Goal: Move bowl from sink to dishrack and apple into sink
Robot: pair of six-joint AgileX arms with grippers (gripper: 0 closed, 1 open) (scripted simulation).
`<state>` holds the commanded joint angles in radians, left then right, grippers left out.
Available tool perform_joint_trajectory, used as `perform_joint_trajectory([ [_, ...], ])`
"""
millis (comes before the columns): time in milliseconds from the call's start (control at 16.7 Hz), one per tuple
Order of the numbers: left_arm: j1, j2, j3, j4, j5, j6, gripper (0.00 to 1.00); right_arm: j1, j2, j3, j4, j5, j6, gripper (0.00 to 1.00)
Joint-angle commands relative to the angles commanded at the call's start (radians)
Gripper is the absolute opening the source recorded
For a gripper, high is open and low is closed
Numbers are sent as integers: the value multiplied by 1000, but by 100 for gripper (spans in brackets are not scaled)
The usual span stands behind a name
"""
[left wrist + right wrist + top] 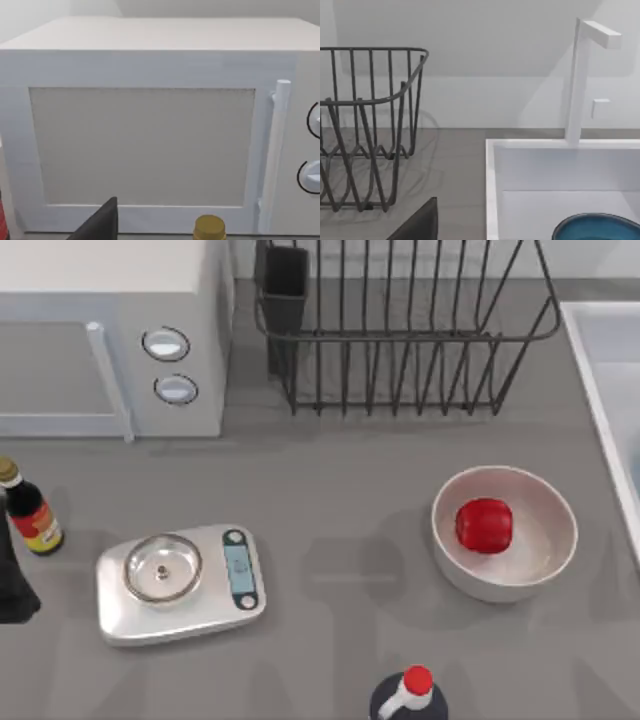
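Observation:
The teal-blue bowl (600, 229) lies in the pale sink (492, 190), close to the basin's near wall. The red apple (485, 525) rests inside a larger white bowl (545, 565) on the counter, left of the sink (592, 375). The dark wire dishrack (400, 335) stands at the back centre with its black utensil cup (285, 285) at its left corner; the dishrack (370, 125) stands beside the sink. A dark part of my right gripper (420, 224) hangs before the counter between rack and sink. My left gripper (100, 225) is parked at the table's left edge, facing the microwave.
A white microwave (110, 330) fills the back left. In front of it stands a brown sauce bottle (30, 510), and a silver kitchen scale (180, 580) sits further right. A red-capped bottle (412, 690) stands at the front edge. A white faucet (580, 80) rises behind the sink.

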<state>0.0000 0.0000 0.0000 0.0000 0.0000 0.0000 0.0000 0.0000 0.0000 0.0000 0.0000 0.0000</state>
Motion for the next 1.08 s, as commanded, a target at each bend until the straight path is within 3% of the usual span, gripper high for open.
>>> perform_joint_trajectory([
  [240, 0, 0, 0, 0, 0, 0, 100, -4, 28, 26, -12, -1, -3, 100],
  [480, 0, 0, 0, 0, 0, 0, 100, -26, 202, 185, -86, -3, -28, 100],
  [1080, 0, 0, 0, 0, 0, 0, 100, -152, 1058, 969, -484, 6, -172, 100],
])
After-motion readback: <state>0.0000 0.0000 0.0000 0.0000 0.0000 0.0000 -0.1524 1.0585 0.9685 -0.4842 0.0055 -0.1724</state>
